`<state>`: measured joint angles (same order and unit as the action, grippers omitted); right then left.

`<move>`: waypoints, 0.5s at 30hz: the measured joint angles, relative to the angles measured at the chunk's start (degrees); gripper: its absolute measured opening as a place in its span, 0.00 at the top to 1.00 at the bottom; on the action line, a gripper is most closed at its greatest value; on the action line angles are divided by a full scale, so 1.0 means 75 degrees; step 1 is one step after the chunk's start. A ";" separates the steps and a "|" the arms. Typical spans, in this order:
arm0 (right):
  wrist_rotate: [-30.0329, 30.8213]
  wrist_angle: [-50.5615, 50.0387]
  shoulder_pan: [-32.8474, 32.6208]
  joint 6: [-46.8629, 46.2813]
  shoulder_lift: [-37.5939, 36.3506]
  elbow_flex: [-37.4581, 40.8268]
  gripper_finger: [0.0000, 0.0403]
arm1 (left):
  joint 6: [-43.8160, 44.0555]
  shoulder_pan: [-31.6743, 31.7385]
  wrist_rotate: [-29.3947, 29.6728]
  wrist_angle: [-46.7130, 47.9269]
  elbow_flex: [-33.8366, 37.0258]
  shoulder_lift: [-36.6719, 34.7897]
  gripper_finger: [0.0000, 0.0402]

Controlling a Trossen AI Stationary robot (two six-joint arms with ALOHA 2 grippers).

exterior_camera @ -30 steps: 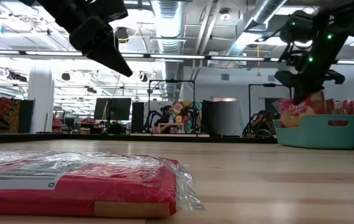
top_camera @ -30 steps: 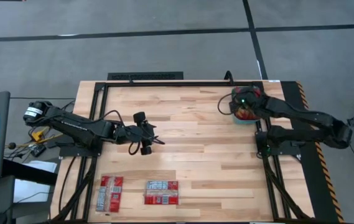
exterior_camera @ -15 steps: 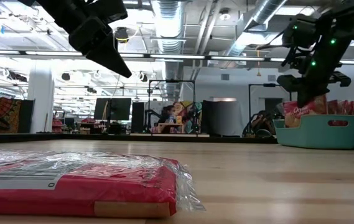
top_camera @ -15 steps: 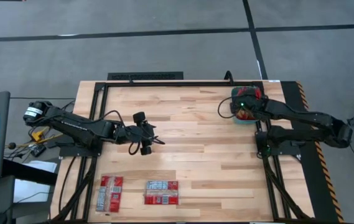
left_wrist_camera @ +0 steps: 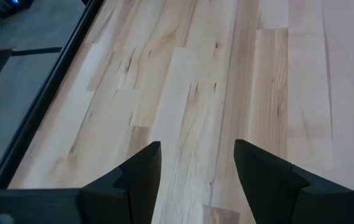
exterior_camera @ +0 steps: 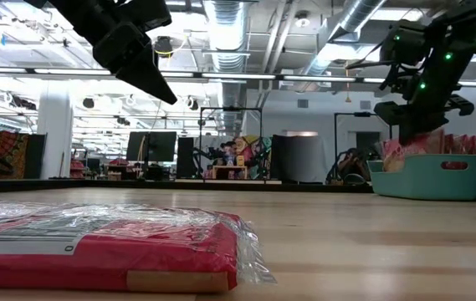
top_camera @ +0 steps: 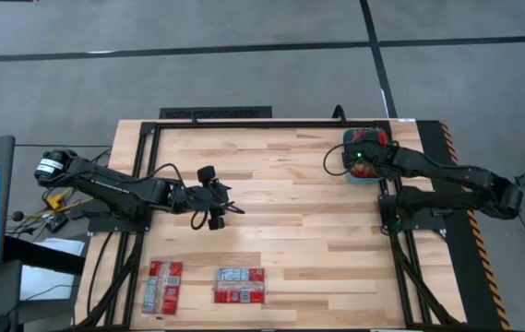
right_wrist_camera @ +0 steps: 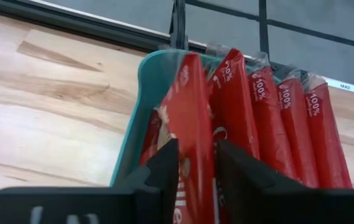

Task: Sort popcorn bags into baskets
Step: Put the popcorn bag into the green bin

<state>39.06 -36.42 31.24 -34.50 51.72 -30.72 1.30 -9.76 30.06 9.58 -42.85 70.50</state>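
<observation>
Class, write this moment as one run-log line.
right gripper: astride red popcorn bag in teal plastic basket | left gripper: open, above wooden table | two red bags remain

Counter: basket stands at the far right corner. Several bags stand upright in it, side by side. The right hand is over the basket, its fingers either side of the endmost bag, which is in the basket. Two bags lie flat at the near left edge: one leftmost, another just beside it on its right, apart. Left hand hangs above the counter left of centre, behind those two bags, well apart from the basket.
</observation>
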 joint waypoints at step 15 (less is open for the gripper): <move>0.0673 0.0003 -0.0166 0.0150 -0.0346 -0.0150 0.53 | -0.0061 -0.0017 -0.0175 0.0344 0.0000 0.0000 0.52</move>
<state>44.11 -36.39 30.00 -33.37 49.13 -31.85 0.84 -9.88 28.75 12.16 -42.85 70.50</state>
